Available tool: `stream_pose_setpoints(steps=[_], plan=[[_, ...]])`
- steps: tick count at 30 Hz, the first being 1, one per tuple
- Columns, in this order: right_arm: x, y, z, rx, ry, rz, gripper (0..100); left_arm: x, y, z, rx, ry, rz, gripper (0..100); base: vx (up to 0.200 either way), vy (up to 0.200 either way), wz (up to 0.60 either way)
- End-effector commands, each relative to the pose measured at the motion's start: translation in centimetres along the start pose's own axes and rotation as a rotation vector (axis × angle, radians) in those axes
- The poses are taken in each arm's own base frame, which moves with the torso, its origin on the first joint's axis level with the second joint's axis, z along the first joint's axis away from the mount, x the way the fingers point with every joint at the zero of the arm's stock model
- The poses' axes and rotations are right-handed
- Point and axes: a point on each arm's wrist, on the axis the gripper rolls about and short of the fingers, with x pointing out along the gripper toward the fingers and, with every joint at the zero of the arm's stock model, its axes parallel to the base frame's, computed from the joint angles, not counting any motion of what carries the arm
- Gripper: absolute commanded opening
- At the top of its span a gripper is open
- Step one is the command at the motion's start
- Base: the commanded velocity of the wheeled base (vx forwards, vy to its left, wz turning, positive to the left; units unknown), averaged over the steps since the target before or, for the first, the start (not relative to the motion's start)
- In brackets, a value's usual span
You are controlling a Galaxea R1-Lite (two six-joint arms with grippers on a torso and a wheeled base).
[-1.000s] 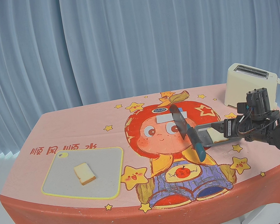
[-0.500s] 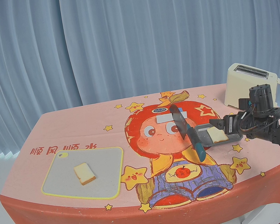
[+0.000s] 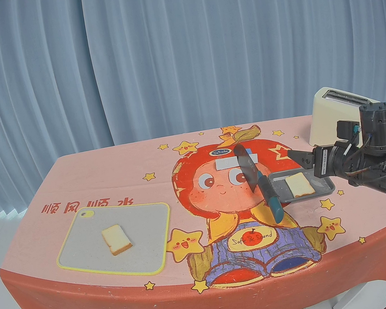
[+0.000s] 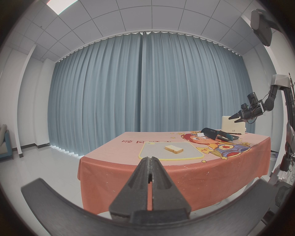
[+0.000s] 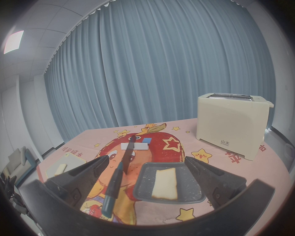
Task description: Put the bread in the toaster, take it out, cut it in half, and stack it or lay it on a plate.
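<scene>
Pink cartoon tablecloth [image 3: 109, 175] before blue curtains [image 3: 138, 50], with the right gripper raised and spread wide near the tray.

On the right side of the table, the right gripper [image 3: 301, 157] [image 5: 144, 159] hangs in the air with its jaws wide apart and nothing between them; just below and ahead of its fingertips lies the grey tray [image 3: 325, 184] [image 5: 141, 184], where a toasted bread piece [image 3: 299, 184] [image 5: 166, 184] lies flat, clear of the fingers. Beside the gripper on its outer side stands the cream toaster [image 3: 341, 114] [image 5: 233, 123]. Just past the tray from the gripper, the knife [image 3: 259, 178] [image 5: 118, 178] rests with its teal handle against the tray's rim. Well apart from this gripper, across the table, a second bread piece [image 3: 116, 238] lies on the cutting board [image 3: 145, 247]. The left gripper [image 4: 150, 166] sits low, off the table's left end, with its jaws pressed together and empty.
</scene>
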Motion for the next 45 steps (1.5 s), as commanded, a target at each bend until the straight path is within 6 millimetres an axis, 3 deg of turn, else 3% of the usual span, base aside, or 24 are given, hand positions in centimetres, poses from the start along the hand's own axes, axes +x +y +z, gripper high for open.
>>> stream_pose_setpoints(steps=[1,21,34,45], plan=[[-1.8,0.9,0.7,-0.006,-0.039,0.043,100,0.1,0.0,-0.5,0.0,0.008,0.0,0,0.0,0.0,0.0],[-3.6,3.8,-0.2,-0.045,-0.049,0.114,100,0.1,0.0,-0.5,0.001,0.008,0.0,0,0.0,0.18,0.0],[-3.9,4.4,-0.8,-0.057,-0.021,0.136,100,0.1,0.0,-0.5,0.001,0.008,0.0,0,0.0,0.2,0.0],[-5.0,6.9,-3.7,-0.115,0.067,0.235,100,0.1,0.0,-0.5,0.003,0.008,0.0,0,0.0,0.145,0.0]])
